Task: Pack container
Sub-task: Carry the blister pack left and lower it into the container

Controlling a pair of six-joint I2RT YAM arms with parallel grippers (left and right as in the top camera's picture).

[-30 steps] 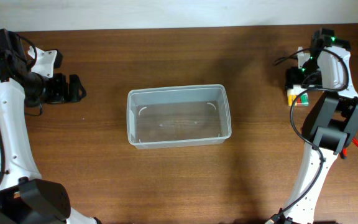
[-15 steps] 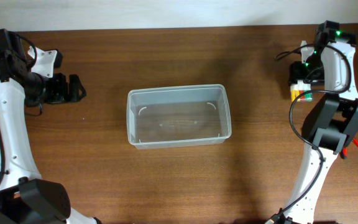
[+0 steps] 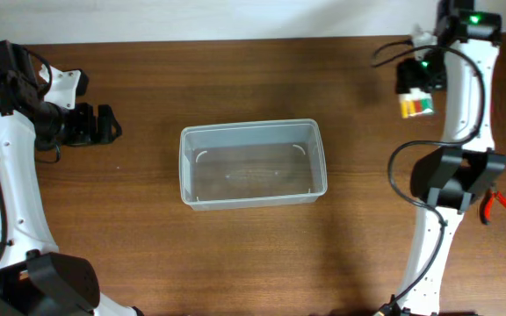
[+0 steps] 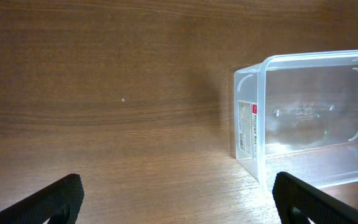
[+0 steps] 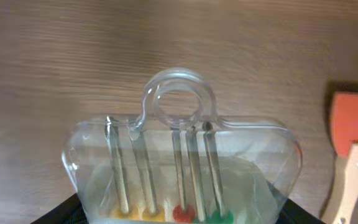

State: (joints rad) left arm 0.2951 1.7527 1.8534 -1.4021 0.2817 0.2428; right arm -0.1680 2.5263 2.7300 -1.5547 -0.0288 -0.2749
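Observation:
The clear plastic container [image 3: 253, 163] stands empty at the table's middle; in the left wrist view it [image 4: 309, 118] is at the right. My right gripper [image 3: 417, 95] is shut on a clear pack of small screwdrivers [image 3: 417, 105] with yellow, red and green handles, held above the table at the far right back. In the right wrist view the pack [image 5: 182, 168] fills the lower frame between my fingers [image 5: 182, 214]. My left gripper [image 3: 104, 125] is open and empty over bare wood left of the container; its fingertips [image 4: 179, 199] show wide apart.
Red-handled pliers [image 3: 499, 204] lie at the right edge, beside the right arm's base. A tool with an orange head and a pale wooden handle [image 5: 353, 149] lies on the table at the right of the right wrist view.
My right gripper has lifted the screwdriver pack off the table and moved it toward the back. The left arm and the container have not moved.

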